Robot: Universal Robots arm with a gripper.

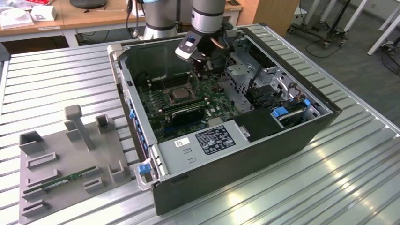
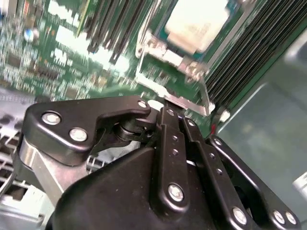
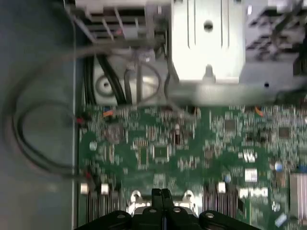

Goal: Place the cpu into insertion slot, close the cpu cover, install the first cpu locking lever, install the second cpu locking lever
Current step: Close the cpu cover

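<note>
Slatted counter (image 1: pixel 350 178) is carrying the open case (image 1: pixel 262 154). Your end effector (image 2: pixel 167 109), fingers pinched together and empty, is hovering near the seated cpu (image 2: pixel 196 24), upper right in the second wrist view; cover and lever closure cannot be confirmed.

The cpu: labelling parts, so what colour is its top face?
The cpu is pale silvery-tan; second wrist view shows it best.

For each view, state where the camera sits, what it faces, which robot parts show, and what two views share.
Exterior view: off the arm, looking down into the case; arm and gripper show.
First wrist view: on the wrist, facing the board; shut gripper shows.
Second wrist view: on the wrist, facing the cpu; gripper shows.
Shared: both wrist views show the board.
</note>
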